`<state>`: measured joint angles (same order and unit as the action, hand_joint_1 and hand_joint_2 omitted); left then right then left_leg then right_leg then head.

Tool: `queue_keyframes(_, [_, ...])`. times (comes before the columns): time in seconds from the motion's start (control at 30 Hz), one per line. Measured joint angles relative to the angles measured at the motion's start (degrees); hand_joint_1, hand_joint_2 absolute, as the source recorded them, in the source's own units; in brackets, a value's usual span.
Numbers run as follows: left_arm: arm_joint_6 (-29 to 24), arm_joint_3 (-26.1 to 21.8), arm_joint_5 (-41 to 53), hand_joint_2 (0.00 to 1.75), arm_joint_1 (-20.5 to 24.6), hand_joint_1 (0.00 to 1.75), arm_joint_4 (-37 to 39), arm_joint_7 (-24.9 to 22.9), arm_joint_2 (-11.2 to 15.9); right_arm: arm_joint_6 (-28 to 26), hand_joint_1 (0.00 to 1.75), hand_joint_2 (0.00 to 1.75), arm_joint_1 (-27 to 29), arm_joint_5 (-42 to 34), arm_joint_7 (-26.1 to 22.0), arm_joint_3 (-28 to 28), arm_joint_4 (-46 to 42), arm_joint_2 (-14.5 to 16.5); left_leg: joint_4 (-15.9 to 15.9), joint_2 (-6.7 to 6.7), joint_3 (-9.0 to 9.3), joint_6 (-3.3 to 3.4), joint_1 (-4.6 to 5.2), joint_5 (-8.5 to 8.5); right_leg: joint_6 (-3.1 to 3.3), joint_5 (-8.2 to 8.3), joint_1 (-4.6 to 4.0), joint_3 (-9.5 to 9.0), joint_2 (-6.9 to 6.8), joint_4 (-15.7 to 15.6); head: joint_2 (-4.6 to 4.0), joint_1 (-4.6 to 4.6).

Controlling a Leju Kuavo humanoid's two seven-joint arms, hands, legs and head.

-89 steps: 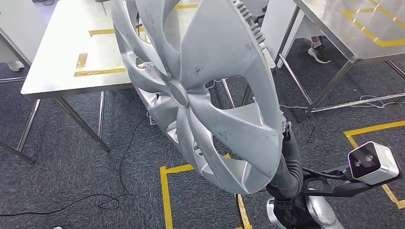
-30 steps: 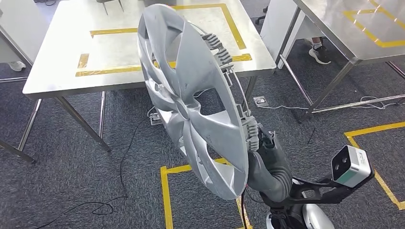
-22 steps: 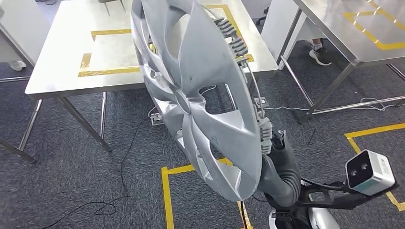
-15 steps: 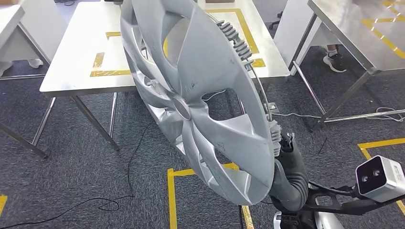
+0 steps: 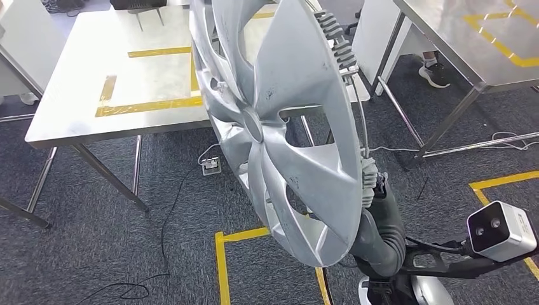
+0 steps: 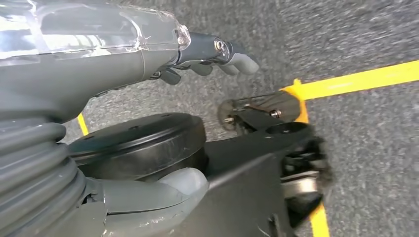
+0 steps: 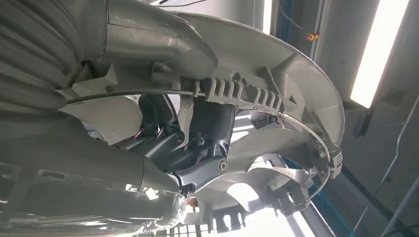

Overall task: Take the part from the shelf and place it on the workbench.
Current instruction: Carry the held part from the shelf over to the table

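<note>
- Head view, nearest first: the right hand (image 5: 374, 190) rises from about 5 o'clock and grips the rim of the wheel cover (image 5: 279, 127), which stands on edge, tilted, its face toward the camera.
- In the right wrist view the dark fingers (image 7: 210, 126) curl through the cover's back, closed around its rim and wire ring; the wheel cover (image 7: 276, 103) is firmly held.
- In the left wrist view the left hand (image 6: 207, 54) hangs over the carpet (image 6: 365, 34), fingers loosely curled and holding nothing.
- The cover's broad disc runs from 6 o'clock up to 12 o'clock, reaching up and away from the hand, so the right arm is the carrying arm.
- Beyond it, at 10 to 12 o'clock, stands the bench (image 5: 76, 95) with yellow tape (image 5: 149, 105) marking a box; the cover hides part of it.
- At 2 o'clock a second bench (image 5: 457, 44) stands apart.
- I judge the cover must be laid flat going forward; the bench's near edge and the blocked view are the hazards.
</note>
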<state>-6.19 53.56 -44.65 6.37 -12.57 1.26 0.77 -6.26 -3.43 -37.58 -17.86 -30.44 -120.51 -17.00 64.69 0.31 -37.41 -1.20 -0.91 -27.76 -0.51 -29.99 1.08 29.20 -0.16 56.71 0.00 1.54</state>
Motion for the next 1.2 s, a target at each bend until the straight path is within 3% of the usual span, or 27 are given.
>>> queue_keyframes(0.07, [0.0, 0.15, 0.0, 1.75, 0.05, 0.0, 0.0, 0.08, 0.1, 0.3, 1.75, 1.75, 0.01, -0.01, -0.26, 0.18, -0.07, 0.0, -4.35, 0.24, 1.91, 0.65, 0.27, 1.12, -0.68, -0.65, -0.13, -0.35, 0.06, 0.14, 0.0, -0.29])
queue_keyframes(0.17, [0.0, 0.21, -0.04, 1.75, 0.03, 0.0, 0.01, 0.13, 0.25, 0.58, 1.75, 1.75, 0.09, -0.04, -0.45, 0.52, -0.18, 0.0, -5.34, 0.03, 2.57, 1.7, 0.42, 0.04, -1.58, -1.17, -0.01, -0.51, -0.01, 0.01, 0.0, -0.22])
queue_keyframes(0.23, [0.0, 0.21, -0.09, 1.75, 0.07, 0.0, 0.01, 0.04, 0.35, 0.65, 1.75, 1.75, 0.12, -0.03, -0.5, 0.77, -0.19, 0.0, -5.74, -0.11, 3.27, 2.37, 0.21, -0.22, -2.08, -2.72, 0.03, 0.33, -0.05, 2.39, 0.0, 0.21])
queue_keyframes(0.27, [0.0, 0.22, -0.12, 1.75, 0.14, 0.0, 0.0, -0.05, 0.38, 0.7, 1.75, 1.75, 0.13, -0.03, -0.55, 0.88, -0.2, 0.0, -5.88, -0.13, 3.62, 2.68, 0.16, -0.38, -2.25, -4.07, 0.03, 1.77, -0.04, 5.31, 0.0, 0.53])
queue_keyframes(0.33, [0.0, 0.23, -0.21, 1.75, 0.19, 0.0, 0.01, -0.37, 0.4, 0.81, 1.75, 1.75, 0.22, -0.04, -0.62, 0.96, -0.19, 0.01, -5.89, -0.11, 4.05, 3.15, 0.36, -0.82, -2.4, -6.85, 0.0, 6.57, 0.01, 13.47, 0.0, 1.27])
queue_keyframes(0.37, [0.0, 0.23, -0.26, 1.75, 0.15, 0.0, 0.01, -0.49, 0.41, 0.85, 1.75, 1.75, 0.34, -0.04, -0.63, 0.95, -0.18, 0.02, -5.89, -0.14, 4.32, 3.27, 0.51, -1.07, -2.35, -7.14, -0.02, 8.66, 0.01, 16.34, 0.0, 1.53])
queue_keyframes(0.4, [0.0, 0.23, -0.31, 1.75, 0.12, 0.0, 0.02, -0.56, 0.44, 0.86, 1.75, 1.75, 0.44, -0.05, -0.63, 0.95, -0.16, 0.02, -5.88, -0.2, 4.68, 3.34, 0.67, -1.36, -2.18, -6.28, -0.05, 9.95, 0.02, 17.4, 0.0, 1.78])
queue_keyframes(0.43, [0.0, 0.23, -0.33, 1.75, 0.1, 0.0, 0.02, -0.58, 0.45, 0.86, 1.75, 1.75, 0.52, -0.05, -0.63, 0.96, -0.14, 0.02, -5.89, -0.3, 5.16, 3.35, 0.84, -1.68, -1.85, -4.14, -0.13, 10.05, 0.04, 16.04, 0.0, 2.03])
queue_keyframes(0.5, [0.0, 0.24, -0.35, 1.75, 0.11, 0.0, 0.01, -0.58, 0.39, 0.87, 1.75, 1.75, 0.56, -0.04, -0.64, 0.99, -0.14, -0.01, -5.97, -0.47, 6.16, 3.32, 1.08, -2.34, -0.65, 1.18, -0.52, 7.76, 0.17, 8.96, 0.0, 2.42])
queue_keyframes(0.53, [0.0, 0.25, -0.36, 1.75, 0.16, 0.0, 0.0, -0.58, 0.34, 0.88, 1.75, 1.75, 0.54, -0.04, -0.65, 1.02, -0.15, -0.01, -5.98, -0.53, 6.44, 3.2, 1.17, -2.61, -0.02, 2.88, -0.81, 6.53, 0.22, 5.73, 0.0, 2.35])
queue_keyframes(0.57, [0.01, 0.26, -0.37, 1.75, 0.2, 0.0, -0.01, -0.56, 0.27, 0.9, 1.75, 1.75, 0.49, -0.04, -0.66, 1.03, -0.2, 0.0, -6.01, -0.53, 6.48, 2.98, 1.13, -2.75, 0.54, 3.52, -1.11, 5.62, 0.24, 3.5, 0.0, 2.32])
queue_keyframes(0.63, [0.02, 0.27, -0.4, 1.75, 0.24, 0.0, -0.03, -0.5, 0.11, 0.94, 1.75, 1.75, 0.41, -0.05, -0.69, 1.07, -0.29, 0.01, -6.15, -0.49, 6.28, 2.36, 1.01, -2.8, 1.13, 3.21, -1.49, 5.03, 0.24, 1.9, 0.0, 2.32])
queue_keyframes(0.73, [0.02, 0.31, -0.43, 1.75, 0.26, 0.0, -0.04, -0.25, 0.11, 1.01, 1.75, 1.75, 0.45, -0.05, -0.75, 1.1, -0.33, -0.01, -4.95, -0.37, 5.91, 1.46, 1.09, -3.87, 1.41, 3.33, -1.04, 3.81, 0.07, -0.06, 0.0, 2.39])
queue_keyframes(0.77, [0.02, 0.31, -0.44, 1.75, 0.29, 0.0, -0.04, -0.16, 0.17, 1.06, 1.75, 1.75, 0.42, -0.05, -0.8, 1.1, -0.33, 0.02, -2.74, -0.38, 4.87, 1.16, 1.04, -5.04, 1.45, 3.42, -0.81, 3.32, -0.04, -0.6, 0.0, 2.09])
queue_keyframes(0.83, [0.02, 0.35, -0.44, 1.75, 0.27, 0.0, -0.02, -0.04, 0.28, 1.15, 1.75, 1.75, 0.35, -0.07, -0.93, 1.1, -0.33, 0.08, 4.1, -0.42, 1.03, 0.58, 0.58, -7.9, 1.53, 3.22, -0.71, 2.95, -0.17, -0.75, 0.0, 1.28])
queue_keyframes(0.9, [0.02, 0.52, -0.45, 1.75, 0.18, 0.0, -0.01, -0.03, 0.45, 1.19, 1.75, 1.75, 0.42, -0.08, -1.01, 1.1, -0.29, 0.09, 8.68, -0.41, -2.25, 0.1, 0.19, -8.53, 1.46, 2.82, -0.66, 2.87, -0.18, -0.46, 0.0, 0.82])
queue_keyframes(0.93, [0.02, 0.62, -0.45, 1.75, 0.15, 0.0, 0.01, -0.03, 0.53, 1.19, 1.75, 1.75, 0.47, -0.09, -1.01, 1.09, -0.27, 0.09, 8.2, -0.37, -2.51, -0.08, 0.05, -7.24, 1.33, 2.57, -0.61, 2.77, -0.16, -0.25, 0.0, 0.69])
queue_keyframes(0.97, [0.02, 0.69, -0.46, 1.75, 0.15, 0.0, 0.01, -0.03, 0.62, 1.2, 1.75, 1.75, 0.51, -0.09, -1.01, 1.09, -0.26, 0.09, 5.49, -0.3, -1.59, -0.21, -0.08, -4.96, 1.12, 2.24, -0.53, 2.58, -0.13, 0.02, 0.0, 0.58])
queue_keyframes(1.03, [0.02, 0.74, -0.46, 1.75, 0.2, 0.0, 0.02, -0.04, 0.74, 1.21, 1.75, 1.75, 0.49, -0.09, -1.07, 1.09, -0.28, 0.09, -1.56, -0.1, 1.56, -0.2, -0.16, -1.33, 0.46, 1.44, -0.46, 2.24, -0.08, 0.67, 0.0, 0.29])
queue_keyframes(1.1, [0.02, 0.77, -0.46, 1.75, 0.23, 0.0, 0.01, -0.1, 0.8, 1.23, 1.75, 1.75, 0.45, -0.09, -1.14, 1.11, -0.31, 0.09, -4.85, 0.0, 3.19, 0.45, 0.06, -0.67, -0.26, 0.94, -0.5, 2.12, -0.01, 1.02, 0.0, 0.08])
queue_keyframes(1.2, [0.02, 0.78, -0.49, 1.75, 0.19, 0.0, 0.04, -0.22, 0.89, 1.24, 1.75, 1.75, 0.44, -0.09, -1.16, 1.16, -0.32, 0.07, -5.17, -0.08, 3.4, 1.72, 0.26, -0.75, -1.18, 0.64, -0.33, 1.94, 0.02, 0.99, 0.0, 0.2])
